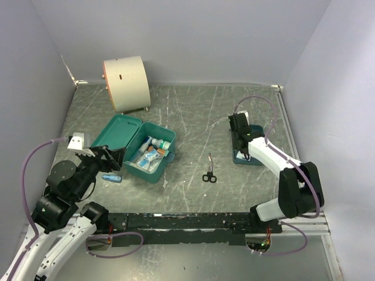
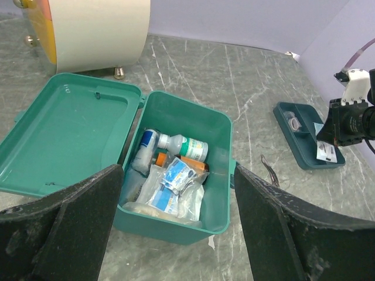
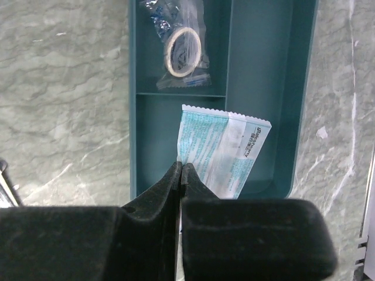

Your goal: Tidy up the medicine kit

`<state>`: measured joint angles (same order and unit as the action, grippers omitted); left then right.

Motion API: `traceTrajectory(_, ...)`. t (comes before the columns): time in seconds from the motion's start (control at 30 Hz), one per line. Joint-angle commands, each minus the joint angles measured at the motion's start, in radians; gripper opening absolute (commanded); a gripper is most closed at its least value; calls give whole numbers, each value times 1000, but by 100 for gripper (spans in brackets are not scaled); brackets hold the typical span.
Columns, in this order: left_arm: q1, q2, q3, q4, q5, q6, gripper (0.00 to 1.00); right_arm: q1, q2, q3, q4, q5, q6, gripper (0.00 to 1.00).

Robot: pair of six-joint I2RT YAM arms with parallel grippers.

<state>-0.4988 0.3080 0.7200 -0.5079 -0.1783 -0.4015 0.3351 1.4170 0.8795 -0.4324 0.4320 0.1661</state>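
Note:
The medicine kit [image 1: 145, 174] is a teal box at the left, standing open with its lid [image 1: 117, 132] laid flat. In the left wrist view the kit [image 2: 170, 225] holds a white bottle with a green label [image 2: 184, 146], clear packets [image 2: 176, 181] and an orange item [image 2: 193, 164]. My left gripper [image 1: 114, 157] hovers open just left of the kit, holding nothing. My right gripper [image 3: 180, 165] is shut on the corner of a teal-and-white sachet [image 3: 225, 152] over the divided blue-teal tray [image 3: 263, 70]. A bagged tape roll [image 3: 184, 52] lies in the tray.
A cream drum [image 1: 126, 82] stands at the back left, behind the lid. Black scissors [image 1: 209, 172] lie between the kit and the tray [image 1: 249, 157]. A small blue tube [image 1: 111, 178] lies on the table beside the kit's near left corner. Walls enclose the table on three sides.

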Motion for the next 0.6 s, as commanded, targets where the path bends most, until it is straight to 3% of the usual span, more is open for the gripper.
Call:
traceTrajectory(0.0,6,9,12,-6,5,-2,88,-34,54,-11,83,-46,-39,0)
traceTrajectory(0.27,6,10,10,-5,4,0,88,-34,167,-28,128,-121,-3,0)
traceTrajectory(0.57,6,24,10,0,6,3,88,2,188,-30,159,-212,56,0)
